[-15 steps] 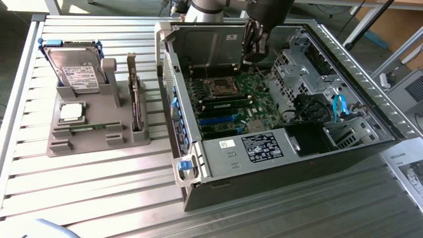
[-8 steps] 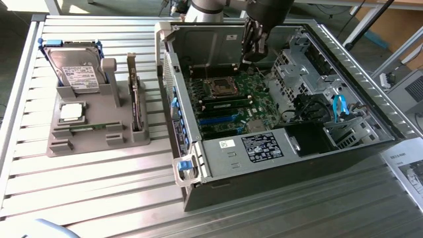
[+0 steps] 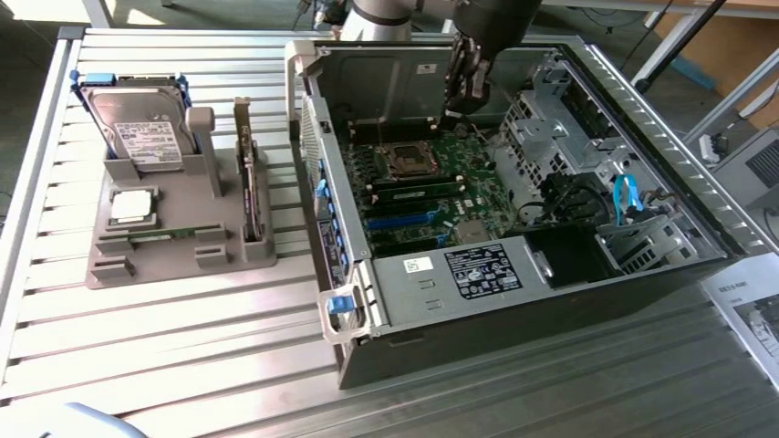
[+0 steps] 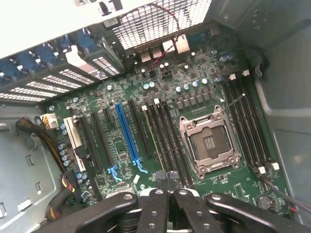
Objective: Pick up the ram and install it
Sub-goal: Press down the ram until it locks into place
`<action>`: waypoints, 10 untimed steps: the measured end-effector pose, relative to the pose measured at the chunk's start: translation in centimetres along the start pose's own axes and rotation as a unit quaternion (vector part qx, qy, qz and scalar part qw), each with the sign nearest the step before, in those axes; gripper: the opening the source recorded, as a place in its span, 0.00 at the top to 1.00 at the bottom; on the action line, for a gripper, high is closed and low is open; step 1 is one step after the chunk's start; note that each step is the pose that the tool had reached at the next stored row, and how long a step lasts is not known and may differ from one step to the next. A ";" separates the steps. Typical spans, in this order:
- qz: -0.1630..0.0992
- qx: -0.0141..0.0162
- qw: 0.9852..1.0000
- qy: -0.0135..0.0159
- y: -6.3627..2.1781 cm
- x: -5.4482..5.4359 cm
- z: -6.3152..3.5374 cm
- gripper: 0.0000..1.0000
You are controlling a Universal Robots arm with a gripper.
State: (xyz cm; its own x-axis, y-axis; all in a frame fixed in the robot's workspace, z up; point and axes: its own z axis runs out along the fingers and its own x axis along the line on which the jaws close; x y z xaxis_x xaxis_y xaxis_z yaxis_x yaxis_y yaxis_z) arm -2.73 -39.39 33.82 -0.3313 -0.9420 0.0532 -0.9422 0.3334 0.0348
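Note:
The ram (image 3: pixel 420 188) is a long thin green stick standing in a memory slot on the motherboard (image 3: pixel 469 205), just in front of the open processor socket (image 3: pixel 404 161). In the wrist view the ram (image 4: pixel 153 138) shows edge-on as a narrow green-yellow line between black slots, beside the processor socket (image 4: pixel 210 143). My gripper (image 3: pixel 451 114) hangs inside the open case above the board's rear part. Its black fingers (image 4: pixel 156 194) are pressed together, and the gripper (image 4: pixel 167 178) is shut with nothing visible between them. It sits over the near end of the ram slots; I cannot tell whether it touches them.
The open computer case (image 3: pixel 633 274) lies on a slatted metal table (image 3: pixel 182 365). A grey holder (image 3: pixel 146 260) at the exterior view's left carries a hard drive (image 3: pixel 144 128), a square silver chip (image 3: pixel 131 205) and an upright card (image 3: pixel 250 182). Cables (image 3: pixel 627 196) and drive cages fill the case's right.

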 end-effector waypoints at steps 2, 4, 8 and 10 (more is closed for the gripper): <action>0.011 -0.001 1.000 0.000 0.00 0.0 0.00 0.90; 0.026 -0.001 1.000 -0.001 0.00 0.0 0.01 0.90; 0.053 -0.003 0.999 -0.002 0.00 0.0 0.02 0.90; 0.065 -0.003 0.998 -0.002 0.00 0.0 0.03 0.90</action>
State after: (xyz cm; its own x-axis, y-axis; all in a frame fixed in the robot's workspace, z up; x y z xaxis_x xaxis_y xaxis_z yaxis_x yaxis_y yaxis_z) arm -2.73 -39.39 33.79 -0.4511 -0.8909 0.0533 -0.8908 0.4531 0.0347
